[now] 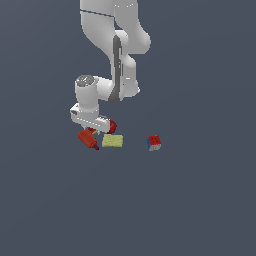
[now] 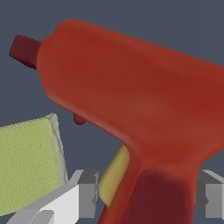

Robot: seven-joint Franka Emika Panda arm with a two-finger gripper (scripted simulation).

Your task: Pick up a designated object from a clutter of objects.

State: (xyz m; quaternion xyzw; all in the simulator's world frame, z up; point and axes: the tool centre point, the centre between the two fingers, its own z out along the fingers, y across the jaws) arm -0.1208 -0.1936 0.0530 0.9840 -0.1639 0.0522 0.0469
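Already the arm is down low over the clutter, with the gripper right on top of the red drill, which lies on the floor just beside the yellow-green pad on the exterior view's left. From the wrist view the drill's thick body fills the picture, its dark nozzle pointing away, and the two grey fingertips stand either side of the darker handle, with a gap visible between the nearer pad and the handle. So the jaws look parted and straddling the handle, not yet clamped on it. The red ball peeks out behind the hand, and the multicoloured cube sits well apart. By my reckoning the approach is done; closing, gripping and lifting remain.
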